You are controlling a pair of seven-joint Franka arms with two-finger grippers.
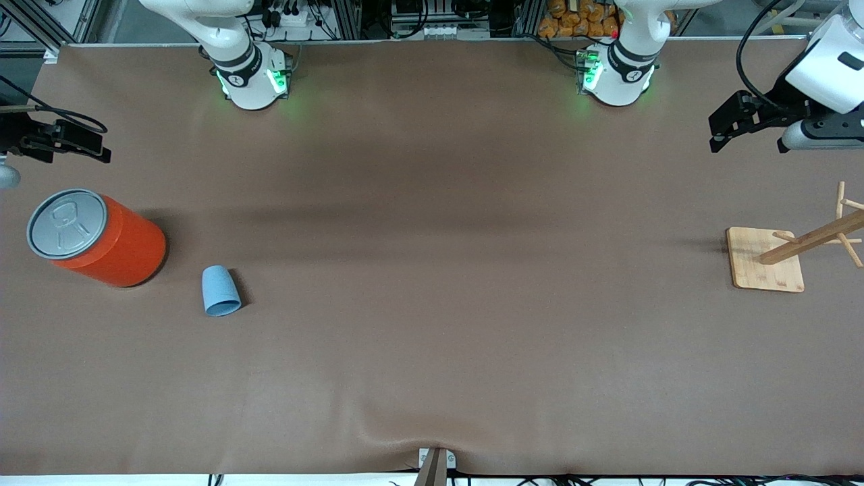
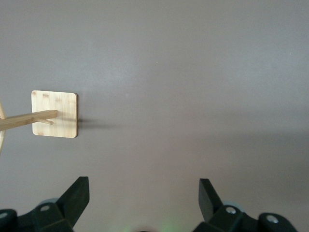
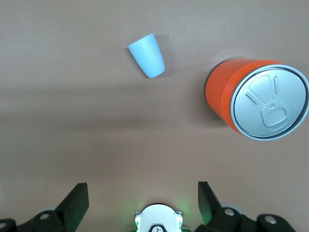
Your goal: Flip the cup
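the small light-blue matte tapered cup [image 1: 221,291] rests on its side on the brown counter [image 1: 432,337] near the right arm's end, beside the orange can with grey lid [image 1: 94,236]. left gripper [image 1: 725,131] and right gripper [image 1: 81,145] hang with jaws open, empty, over opposite counter ends.

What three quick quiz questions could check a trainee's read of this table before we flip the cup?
1. True or false: the cup is held by the right gripper.
2. Which is nearer the front camera: the cup or the orange can?
3. The wooden rack lies toward the ___ arm's end.

Key: 1. False; both the right gripper and the left gripper are open and empty. 2. The cup. 3. Left.
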